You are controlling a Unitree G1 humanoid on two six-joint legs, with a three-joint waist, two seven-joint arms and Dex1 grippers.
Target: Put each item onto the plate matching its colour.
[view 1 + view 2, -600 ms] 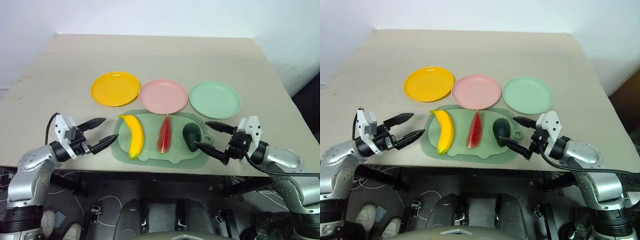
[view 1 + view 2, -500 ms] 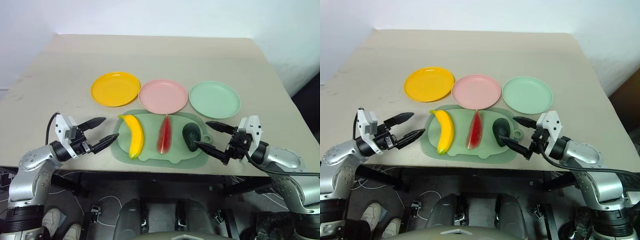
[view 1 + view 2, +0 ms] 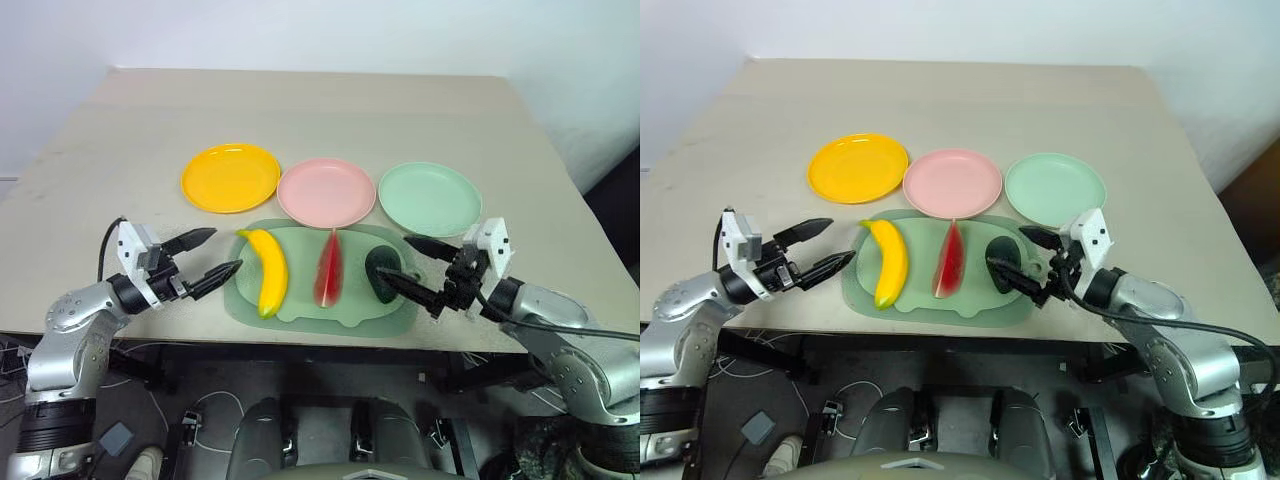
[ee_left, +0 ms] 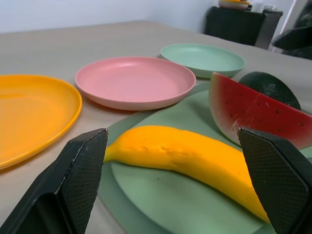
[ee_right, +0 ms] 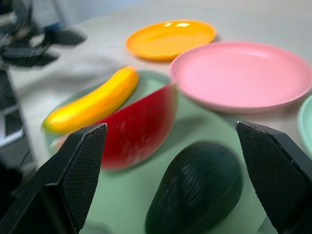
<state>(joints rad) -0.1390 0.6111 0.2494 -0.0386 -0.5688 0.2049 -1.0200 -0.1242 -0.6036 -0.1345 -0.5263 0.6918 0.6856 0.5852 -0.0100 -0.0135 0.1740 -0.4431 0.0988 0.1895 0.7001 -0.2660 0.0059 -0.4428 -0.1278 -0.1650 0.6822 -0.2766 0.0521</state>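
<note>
On a pale green board (image 3: 301, 252) near the table's front edge lie a yellow banana (image 3: 267, 271), a red watermelon wedge (image 3: 328, 268) and a dark green avocado (image 3: 381, 270), side by side. Behind the board stand a yellow-orange plate (image 3: 230, 177), a pink plate (image 3: 326, 192) and a mint green plate (image 3: 430, 198), with nothing on them. My left gripper (image 3: 226, 250) is open, just left of the banana. My right gripper (image 3: 392, 256) is open at the avocado's right side, one finger over its middle and the other behind its back right side, not closed on it.
The beige table (image 3: 330, 110) stretches far behind the plates. Its front edge runs just below the board, and both arms reach in over that edge from the left and right corners.
My right gripper has moved left, up to the avocado. My left gripper has shifted a little right toward the banana. The items and plates lie as before.
</note>
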